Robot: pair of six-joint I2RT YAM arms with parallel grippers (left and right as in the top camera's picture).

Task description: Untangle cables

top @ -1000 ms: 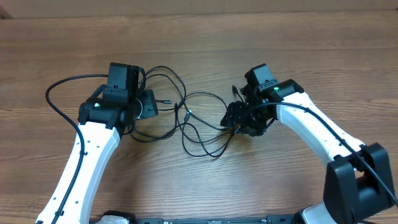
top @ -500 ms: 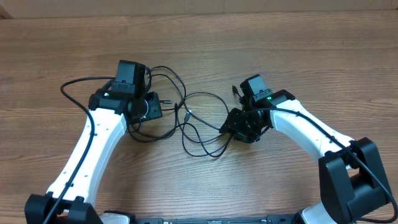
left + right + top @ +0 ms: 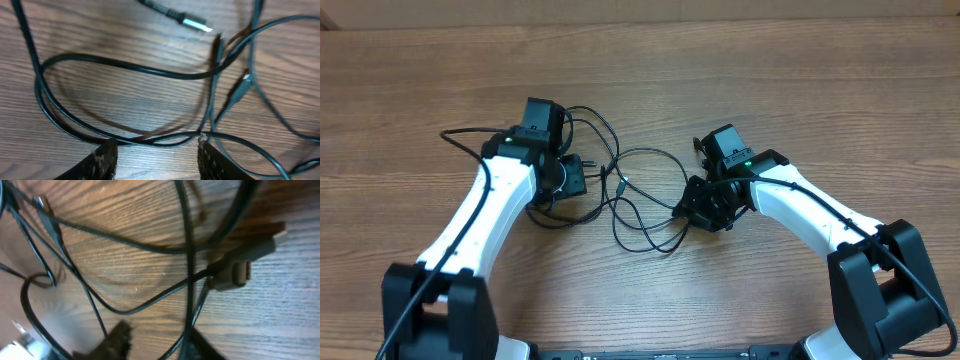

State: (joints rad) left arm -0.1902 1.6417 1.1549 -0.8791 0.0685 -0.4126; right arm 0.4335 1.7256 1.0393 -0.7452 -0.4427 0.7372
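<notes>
Honestly, from where I stand, the left gripper (image 3: 160, 157) looks released. Its two fingertips (image 3: 105, 159) are spread wide with nothing clenched between them, and they sit low over the left edge of the cables (image 3: 620, 190). One thin cord runs straight across the gap just ahead of the tips. Close to the inner tip it crosses a second cord. If the fingers close there, I'd expect them to catch both strands, and any pull would drag the whole bundle instead of freeing one line. A little further into the cables lies a silver-tipped plug (image 3: 192, 23), loose on the wooden table (image 3: 640, 60). It could hook in a loop if its cord gets tugged.

On the right edge of the cables, the right gripper (image 3: 155, 342) also has its fingers apart. A cord drops down beside one finger, though I can't tell whether it touches. Just beyond sits a chunky grey plug (image 3: 245, 255), right where several strands cross. Hauling on the wrong one would likely jam that plug into the crossing and cinch it tighter.

The cables themselves are spread in overlapping loops in the middle of the table. If both arms pulled away from them at once, the loops could shrink into a real knot.
</notes>
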